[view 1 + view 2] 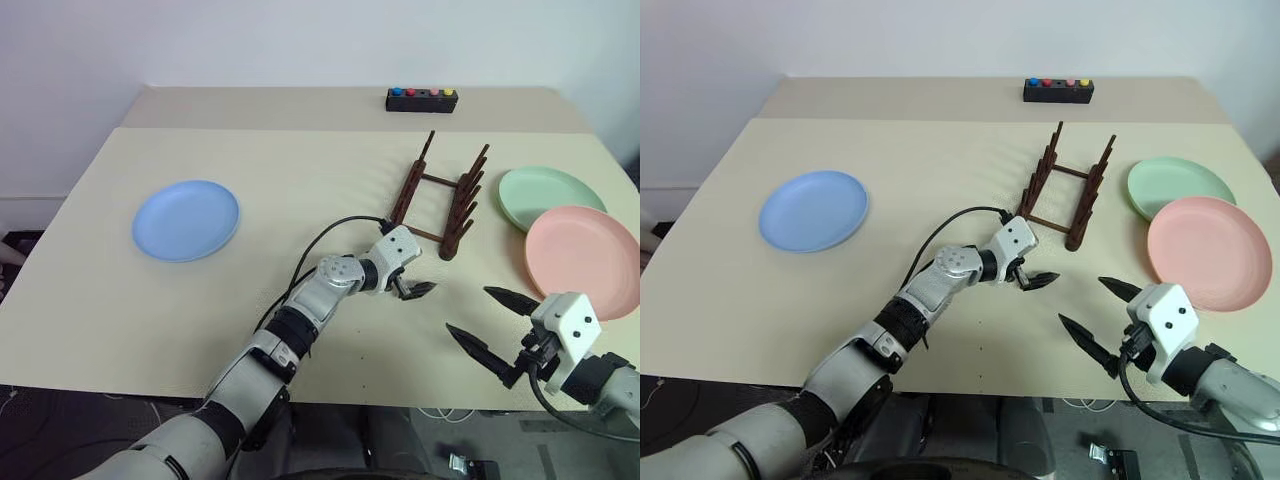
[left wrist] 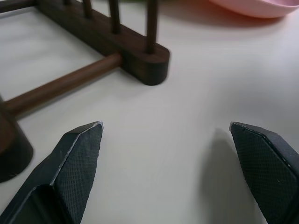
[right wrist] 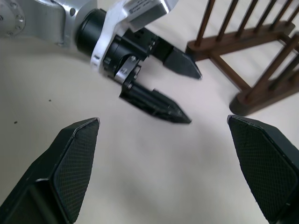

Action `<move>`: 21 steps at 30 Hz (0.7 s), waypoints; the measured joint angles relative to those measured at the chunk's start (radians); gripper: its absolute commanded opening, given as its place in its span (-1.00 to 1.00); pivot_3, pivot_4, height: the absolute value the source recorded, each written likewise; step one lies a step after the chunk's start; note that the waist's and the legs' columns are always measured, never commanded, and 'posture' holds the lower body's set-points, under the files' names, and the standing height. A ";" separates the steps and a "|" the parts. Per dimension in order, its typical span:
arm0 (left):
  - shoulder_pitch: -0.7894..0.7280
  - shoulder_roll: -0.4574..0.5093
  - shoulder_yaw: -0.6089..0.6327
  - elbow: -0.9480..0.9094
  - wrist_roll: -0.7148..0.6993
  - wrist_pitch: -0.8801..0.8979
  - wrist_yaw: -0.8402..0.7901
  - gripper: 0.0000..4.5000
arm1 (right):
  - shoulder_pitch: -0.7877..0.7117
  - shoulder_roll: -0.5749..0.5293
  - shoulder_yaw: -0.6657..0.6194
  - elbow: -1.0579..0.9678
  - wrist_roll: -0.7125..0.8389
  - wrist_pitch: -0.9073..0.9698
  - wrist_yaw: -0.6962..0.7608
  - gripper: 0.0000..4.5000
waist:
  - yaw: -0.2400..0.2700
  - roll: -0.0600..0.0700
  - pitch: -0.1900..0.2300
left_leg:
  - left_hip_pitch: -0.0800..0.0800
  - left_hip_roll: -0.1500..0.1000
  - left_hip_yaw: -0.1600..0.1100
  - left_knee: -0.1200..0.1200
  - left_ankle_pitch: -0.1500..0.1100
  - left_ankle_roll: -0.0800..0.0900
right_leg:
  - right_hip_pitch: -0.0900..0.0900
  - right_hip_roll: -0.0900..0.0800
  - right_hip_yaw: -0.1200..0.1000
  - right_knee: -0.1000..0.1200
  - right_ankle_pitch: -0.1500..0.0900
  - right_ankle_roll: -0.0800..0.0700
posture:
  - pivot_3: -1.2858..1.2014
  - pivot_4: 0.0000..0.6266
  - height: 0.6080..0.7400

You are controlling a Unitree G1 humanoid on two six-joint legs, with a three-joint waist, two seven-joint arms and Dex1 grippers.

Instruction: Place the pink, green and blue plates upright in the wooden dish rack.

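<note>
The blue plate (image 1: 186, 220) lies flat on the table's left side. At the right, the green plate (image 1: 548, 197) and pink plate (image 1: 583, 260) lie flat, the pink one overlapping the green one's near edge. Between them stands the wooden dish rack (image 1: 440, 195), with nothing between its pegs. My left gripper (image 1: 412, 291) is open and empty just in front of the rack's near end, low over the table; the right wrist view shows its fingers (image 3: 159, 105) spread. My right gripper (image 1: 470, 310) is open and empty near the front edge, left of the pink plate.
A small black box with coloured buttons (image 1: 422, 98) sits at the table's far edge behind the rack. The beige table (image 1: 300, 170) has bare surface between the blue plate and the rack. A black cable loops from the left wrist.
</note>
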 measured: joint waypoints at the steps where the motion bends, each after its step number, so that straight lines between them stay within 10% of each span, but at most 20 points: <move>1: -0.013 -0.001 0.000 0.020 0.000 -0.009 0.020 0.98 | 0.004 0.002 0.000 0.000 0.000 0.000 -0.003 1.00 | -0.001 0.000 0.000 | 0.000 0.000 0.000 0.000 0.000 0.000 | 0.000 0.000 0.000 0.000 0.000 0.000 | 0.03 -0.52 1.00; 21: -0.135 -0.009 0.162 0.224 -0.018 -0.066 0.377 0.98 | 0.014 0.026 -0.001 -0.010 -0.003 -0.008 -0.017 1.00 | -0.002 0.000 0.000 | -0.001 0.000 0.000 -0.001 0.000 0.000 | -0.002 0.000 0.000 0.000 0.000 0.001 | 0.03 -0.52 1.00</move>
